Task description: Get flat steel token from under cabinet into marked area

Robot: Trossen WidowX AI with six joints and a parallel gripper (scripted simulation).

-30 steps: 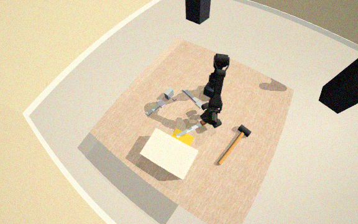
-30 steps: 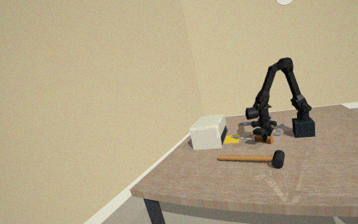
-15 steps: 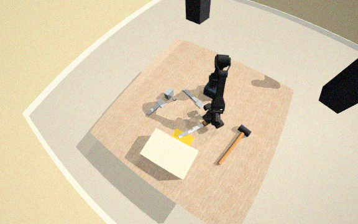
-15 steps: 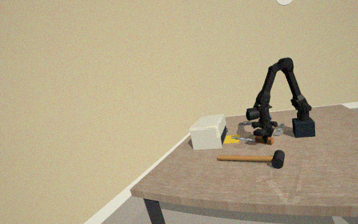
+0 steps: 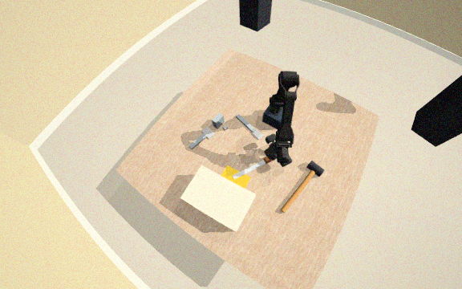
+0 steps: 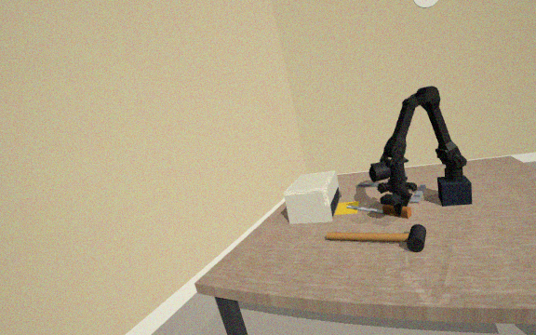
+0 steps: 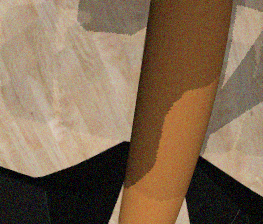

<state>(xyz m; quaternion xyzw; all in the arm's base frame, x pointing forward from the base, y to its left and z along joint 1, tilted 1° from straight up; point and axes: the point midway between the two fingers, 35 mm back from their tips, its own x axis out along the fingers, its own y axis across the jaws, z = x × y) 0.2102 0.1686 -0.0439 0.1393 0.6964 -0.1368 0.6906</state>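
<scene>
My gripper (image 5: 275,156) (image 6: 397,209) (image 7: 158,153) is shut on the brown-orange handle of a long tool with a thin pale metal blade (image 5: 251,169) (image 6: 366,209). The handle (image 7: 192,125) crosses the wrist view between the black fingers. The blade points toward the white cabinet (image 5: 219,197) (image 6: 310,200), and its tip is over the yellow marked area (image 5: 243,181) (image 6: 341,210) in front of the cabinet. Whether the blade touches the table, I cannot tell. The steel token is not visible in any view; the space under the cabinet is hidden.
A mallet (image 5: 298,190) (image 6: 370,237) with a black head lies to one side of the held tool. On the other side are a flat grey bar (image 5: 249,127), a second grey bar-like piece (image 5: 199,140), a grey block (image 5: 217,120) and a tiny grey piece (image 5: 225,128).
</scene>
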